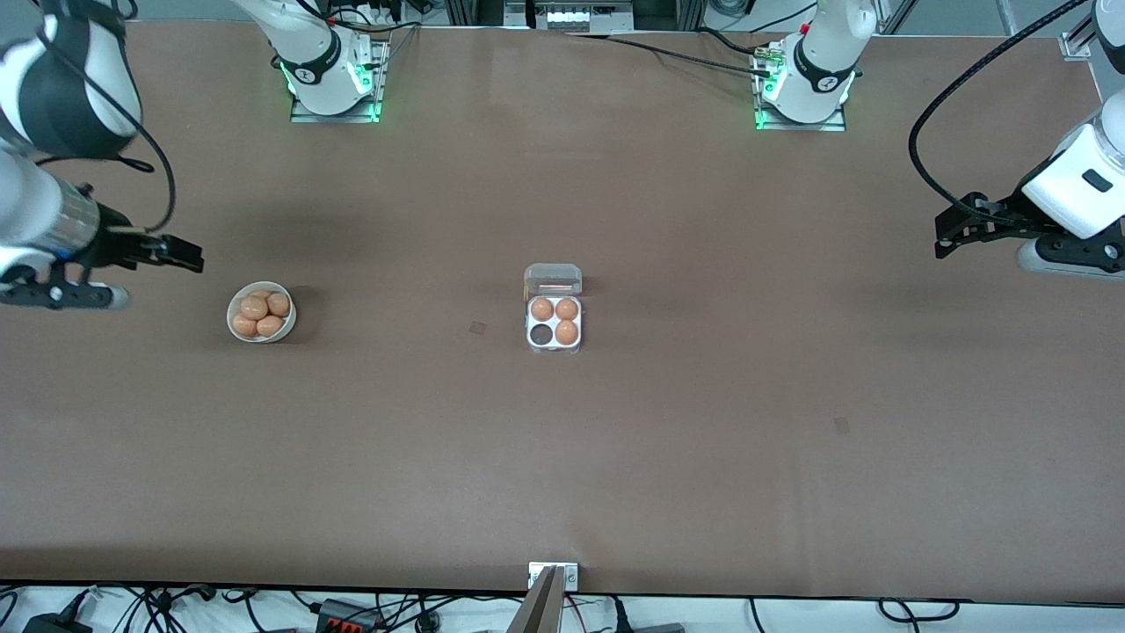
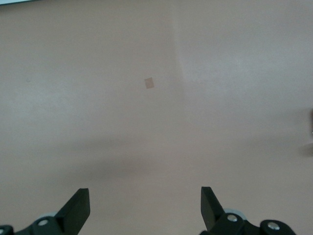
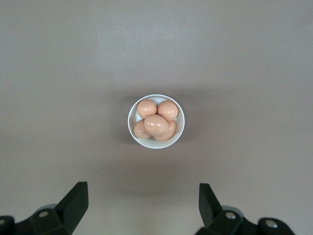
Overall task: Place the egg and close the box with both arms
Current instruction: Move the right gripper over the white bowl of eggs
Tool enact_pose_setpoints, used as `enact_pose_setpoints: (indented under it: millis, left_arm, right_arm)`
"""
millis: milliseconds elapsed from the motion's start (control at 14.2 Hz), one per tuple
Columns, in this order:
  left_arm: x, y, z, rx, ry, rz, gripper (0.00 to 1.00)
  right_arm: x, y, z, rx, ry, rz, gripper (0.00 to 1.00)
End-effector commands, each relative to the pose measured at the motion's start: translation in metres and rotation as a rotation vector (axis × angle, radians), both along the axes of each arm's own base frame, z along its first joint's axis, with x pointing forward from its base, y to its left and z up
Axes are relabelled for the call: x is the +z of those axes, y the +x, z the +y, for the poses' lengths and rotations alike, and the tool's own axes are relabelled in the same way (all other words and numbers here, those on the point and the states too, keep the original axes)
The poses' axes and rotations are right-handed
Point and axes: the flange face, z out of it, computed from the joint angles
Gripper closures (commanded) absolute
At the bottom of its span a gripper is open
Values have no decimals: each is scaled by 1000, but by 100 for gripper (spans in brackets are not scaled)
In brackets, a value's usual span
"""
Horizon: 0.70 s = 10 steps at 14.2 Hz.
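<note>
1. The right gripper (image 1: 180, 255) is held in the air over the worktop (image 1: 703, 457) at the right arm's end, close to that edge and just short of the bowl (image 1: 261, 312); its jaws are spread wide with nothing between them, as the right wrist view shows (image 3: 142, 208).
2. The right arm is seen coming in from the edge of the front view, its forearm roughly level.
3. The left gripper (image 1: 954, 230) is held over bare worktop near the left arm's end, jaws likewise spread and empty (image 2: 144, 208); its wrist is angled down toward the worktop.
4. The box (image 1: 554, 322) is placed near the middle of the worktop, well apart from both grippers, with its clear lid (image 1: 553, 280) laid open toward the bases.
5. Three eggs (image 1: 555, 319) are seated in the box; the one empty cell (image 1: 541, 334) is at the corner nearer the front camera, toward the right arm's end.
6. Several eggs are heaped in the bowl (image 3: 155, 121).
7. Open worktop is left around the box on every edge.
</note>
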Motion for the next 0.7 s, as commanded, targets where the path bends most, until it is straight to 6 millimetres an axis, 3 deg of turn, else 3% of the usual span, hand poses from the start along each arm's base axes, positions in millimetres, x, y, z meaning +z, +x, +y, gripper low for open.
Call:
enact_pose_setpoints:
  millis: [0, 211, 351, 632]
  left_arm:
    - [2, 3, 3, -12, -3, 3, 0]
    - [6, 4, 9, -9, -2, -8, 0]
    - [5, 3, 3, -16, -2, -3, 0]
    - [7, 2, -4, -27, -4, -5, 0]
  right_arm:
    - [-42, 17, -5, -23, -5, 64, 0]
    - [-94, 33, -5, -14, -6, 54, 0]
    - [-119, 38, -6, 9, -6, 63, 0]
    - [-148, 27, -15, 250, 47, 145, 0]
